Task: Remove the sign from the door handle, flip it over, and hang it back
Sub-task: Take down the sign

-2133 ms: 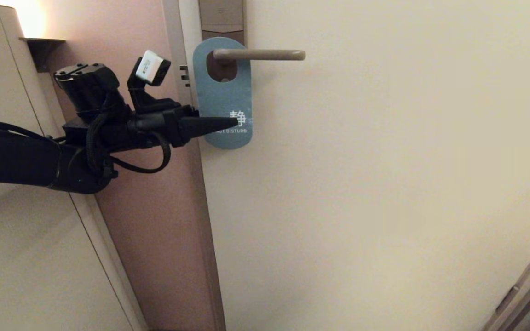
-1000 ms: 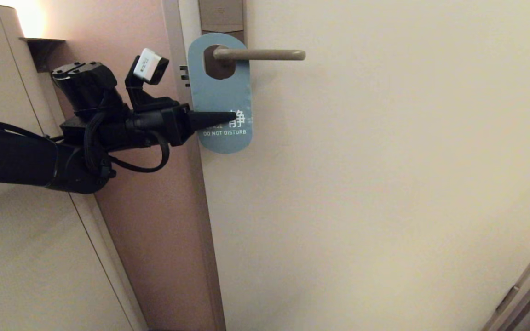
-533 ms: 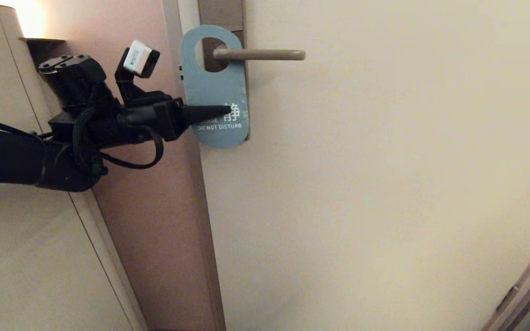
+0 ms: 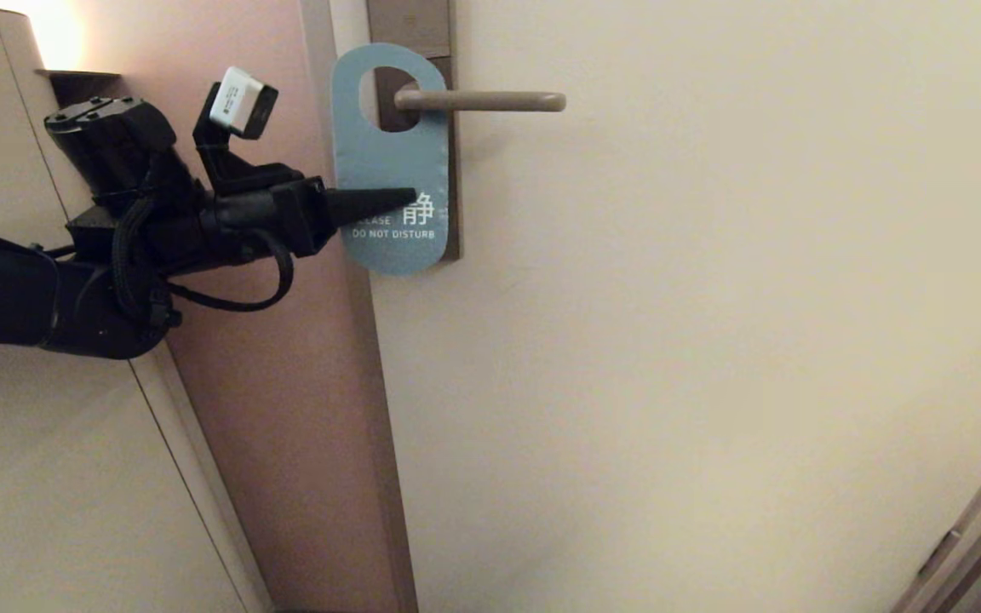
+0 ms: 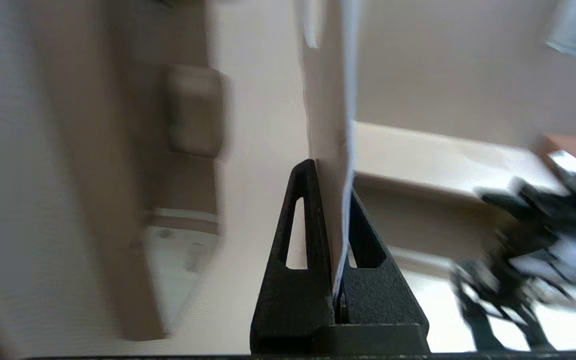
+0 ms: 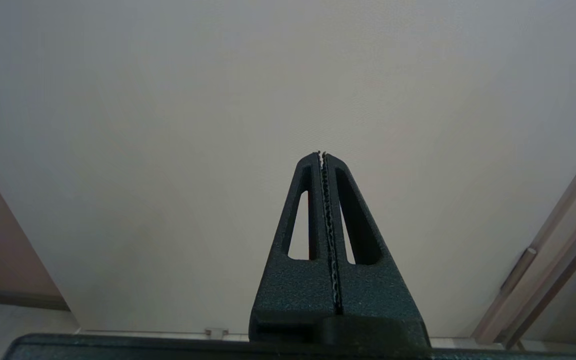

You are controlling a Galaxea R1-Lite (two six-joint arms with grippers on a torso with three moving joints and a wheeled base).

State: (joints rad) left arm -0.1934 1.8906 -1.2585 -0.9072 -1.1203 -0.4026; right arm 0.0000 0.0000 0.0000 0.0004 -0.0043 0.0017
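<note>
A: We have the left tool clenched on the lower part of the sign, blue "DO NOT DISTURB" face out. The oval hole is around the door handle near its base at the backplate, so the card is not off yet.

B: Main risk?

A: The lever's free end is well to the other side. If we pull away from it, the hole's rim catches on the lever root and the card bends or slips in the grip. In the left wrist view only a thin edge of card sits between the fingers.

B: Right side?

A: Right tool is parked, shut on nothing, facing the bare door. We get no help from it if the card drops.
</note>
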